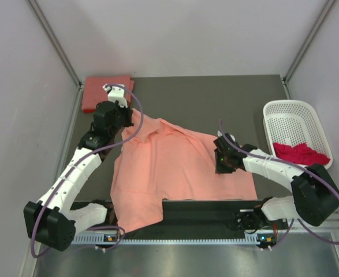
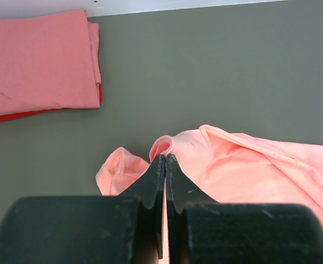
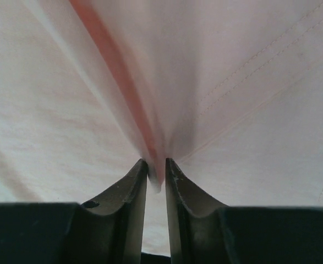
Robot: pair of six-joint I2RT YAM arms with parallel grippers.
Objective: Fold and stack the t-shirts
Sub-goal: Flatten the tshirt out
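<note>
A light salmon-pink t-shirt (image 1: pixel 175 167) lies spread and rumpled in the middle of the dark table. My left gripper (image 1: pixel 125 117) is shut on a fold at its far left corner; in the left wrist view the gripper (image 2: pixel 165 158) pinches that fold of the shirt (image 2: pixel 244 170). My right gripper (image 1: pixel 222 157) is closing on the right part of the shirt; in the right wrist view the gripper (image 3: pixel 156 165) closes on a ridge of the fabric (image 3: pixel 233 82). A folded coral-red t-shirt (image 1: pixel 105 92) lies at the back left corner and shows in the left wrist view (image 2: pixel 37 60). A deep magenta-red t-shirt (image 1: pixel 301 154) lies crumpled in the basket.
A white perforated basket (image 1: pixel 289 104) stands at the right edge of the table. Grey walls close in the left, back and right sides. The arm bases and a black rail (image 1: pixel 215 208) run along the near edge, with the pink shirt's hem hanging over it.
</note>
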